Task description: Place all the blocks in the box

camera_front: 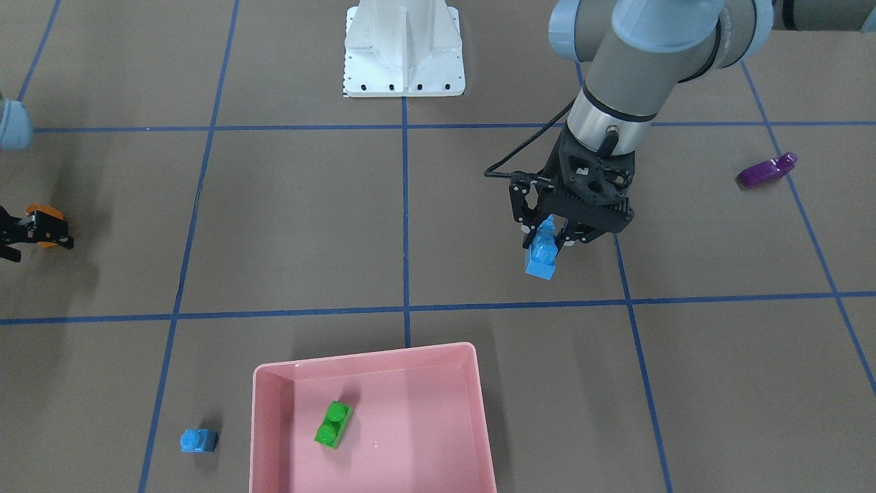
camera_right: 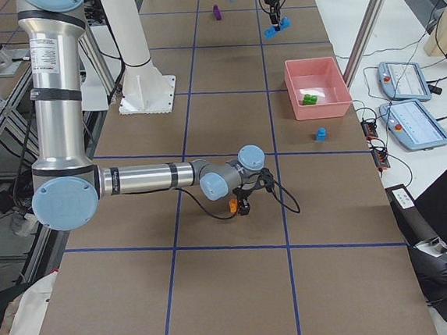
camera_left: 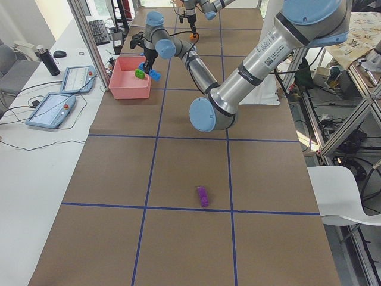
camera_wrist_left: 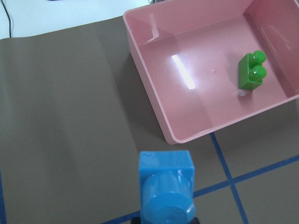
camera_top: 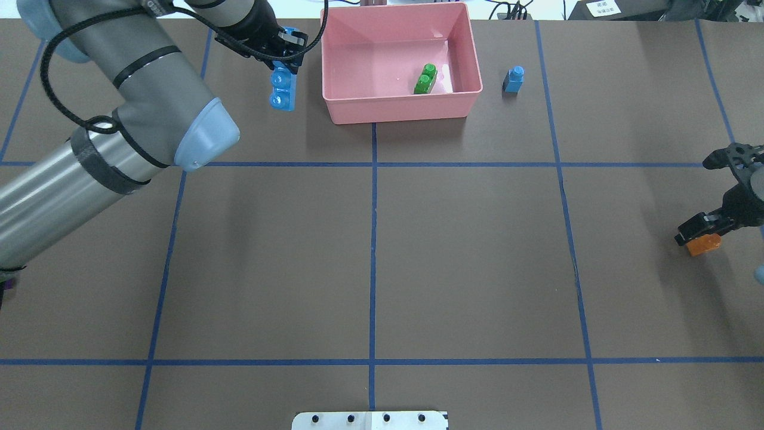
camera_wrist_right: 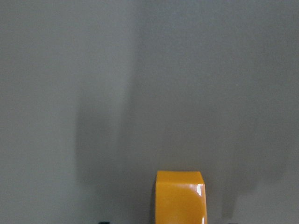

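Note:
My left gripper [camera_front: 547,231] is shut on the long light-blue bar [camera_front: 543,255] and holds it above the table just beside the pink box [camera_front: 363,357]; it also shows in the overhead view [camera_top: 282,89] and the left wrist view [camera_wrist_left: 166,191]. The green two-stud block [camera_top: 425,79] lies inside the box [camera_top: 340,113]. The small light-blue cube [camera_top: 513,79] stands on the table outside the box. The purple block [camera_front: 766,171] lies far off on my left side. My right gripper [camera_top: 699,232] is closing around the orange block [camera_top: 703,244], which also shows in the right wrist view [camera_wrist_right: 179,198].
The white pedestal base [camera_front: 404,55] stands at my side of the table. Blue tape lines cross the brown table. Two tablets [camera_left: 50,101] lie beyond the table edge near the box.

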`<state>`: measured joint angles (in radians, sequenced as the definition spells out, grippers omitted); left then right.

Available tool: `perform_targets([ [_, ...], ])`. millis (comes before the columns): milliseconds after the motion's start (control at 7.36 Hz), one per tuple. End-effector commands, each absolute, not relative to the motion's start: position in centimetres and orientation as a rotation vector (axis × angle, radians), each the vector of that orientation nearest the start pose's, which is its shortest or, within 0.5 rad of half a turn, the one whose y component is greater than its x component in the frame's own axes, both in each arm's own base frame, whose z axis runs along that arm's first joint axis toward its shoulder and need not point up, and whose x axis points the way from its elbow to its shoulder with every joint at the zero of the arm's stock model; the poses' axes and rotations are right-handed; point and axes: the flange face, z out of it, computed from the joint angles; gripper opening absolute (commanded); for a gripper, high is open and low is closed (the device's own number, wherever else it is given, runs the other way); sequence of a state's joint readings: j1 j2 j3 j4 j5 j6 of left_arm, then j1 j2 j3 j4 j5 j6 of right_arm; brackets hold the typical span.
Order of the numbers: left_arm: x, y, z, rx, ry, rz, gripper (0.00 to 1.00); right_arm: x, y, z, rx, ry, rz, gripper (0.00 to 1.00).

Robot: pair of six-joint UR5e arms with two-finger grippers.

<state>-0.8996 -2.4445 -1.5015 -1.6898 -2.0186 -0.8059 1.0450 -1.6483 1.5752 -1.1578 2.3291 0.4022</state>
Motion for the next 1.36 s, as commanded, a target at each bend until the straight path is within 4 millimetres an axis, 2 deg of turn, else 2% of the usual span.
perform_targets([
  [0, 42.5, -69.2, 11.1, 0.411, 0.957, -0.032, 0.0, -18.2, -43.7, 65.2, -0.055, -0.811, -0.248, 0.43],
  [136, 44.3, -71.7, 10.2, 0.436, 0.963, -0.085, 0.0, -17.9, -43.9, 65.1, -0.052, -0.816, -0.243, 0.0],
  [272, 46.0, -72.8, 8.7, 0.441, 0.947, -0.114, 0.0, -18.1, -44.2, 64.4, -0.044, -0.823, -0.246, 0.0],
  [408, 46.4, -73.2, 8.9, 0.486, 0.945, -0.127, 0.0, -18.5, -45.0, 63.3, -0.038, -0.834, -0.247, 0.0],
  [543, 49.2, -73.5, 10.1, 0.547, 0.933, -0.138, 0.0, -19.2, -47.6, 60.8, -0.029, -0.836, -0.234, 0.0],
  [679, 51.8, -72.9, 11.4, 0.575, 0.907, -0.155, 0.52, -19.7, -50.2, 57.0, -0.019, -0.839, -0.222, 0.0],
  [815, 52.0, -72.6, 11.1, 0.574, 0.912, -0.156, 1.0, -20.5, -53.7, 51.4, -0.004, -0.841, -0.202, 0.0],
  [951, 51.1, -72.2, 9.9, 0.57, 0.933, -0.134, 1.0, -22.8, -58.2, 43.6, -0.003, -0.842, -0.144, 0.0],
  [1087, 48.9, -72.4, 9.1, 0.482, 0.933, -0.084, 1.0, -25.9, -63.0, 36.3, -0.007, -0.848, -0.034, 0.0],
  [1223, 45.2, -72.1, 9.5, 0.435, 0.891, 0.025, 1.0, -29.5, -67.7, 30.2, -0.036, -0.861, 0.065, 0.0],
])
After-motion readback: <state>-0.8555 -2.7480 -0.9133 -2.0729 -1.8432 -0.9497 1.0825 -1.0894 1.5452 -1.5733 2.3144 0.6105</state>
